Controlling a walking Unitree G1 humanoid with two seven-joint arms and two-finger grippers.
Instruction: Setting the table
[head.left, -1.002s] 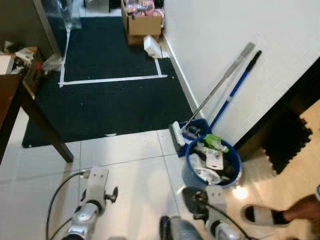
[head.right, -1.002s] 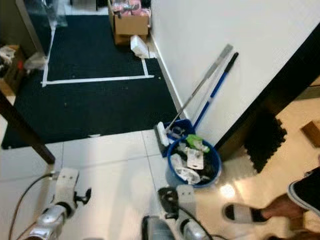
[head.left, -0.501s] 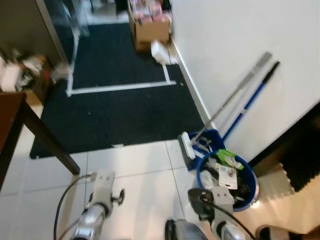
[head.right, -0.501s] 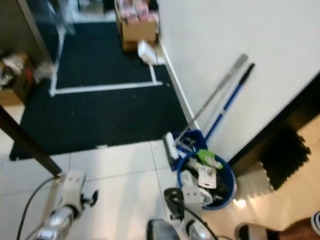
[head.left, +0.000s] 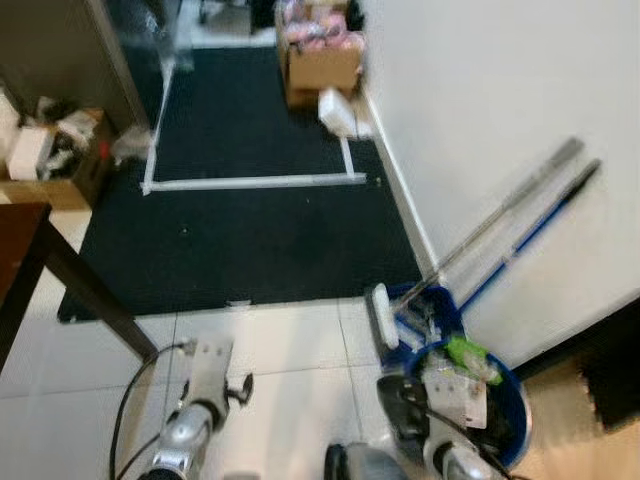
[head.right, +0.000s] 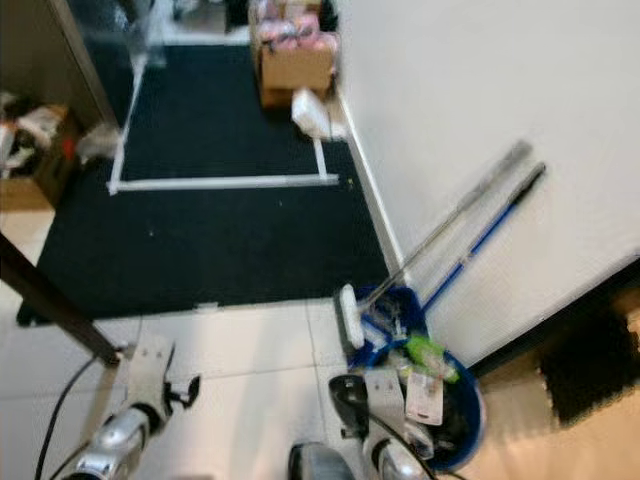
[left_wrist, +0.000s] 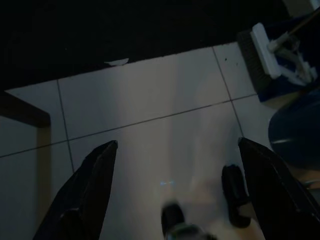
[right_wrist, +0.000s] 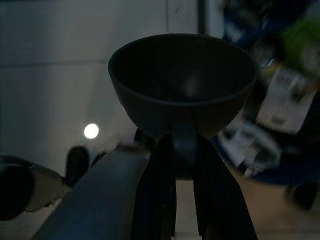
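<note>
White-tiled floor (head.left: 280, 340) beside a dark mat (head.left: 250, 220) and blue bucket (head.right: 460, 420): right gripper (right_wrist: 184, 165) clenched on the handle of a dark cup (right_wrist: 182, 82), seemingly light, rigid, best pinched there; left gripper (left_wrist: 175, 195) released, empty

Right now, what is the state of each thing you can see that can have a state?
Left pincer: open, holding nothing, above the white tile floor.
Right pincer: shut on the dark cup.
Dark cup: held by its handle, looks empty.
Blue bucket: filled with rubbish.
Two long-handled tools: leaning on the white wall.
Cardboard box: open, full, by the wall.
</note>
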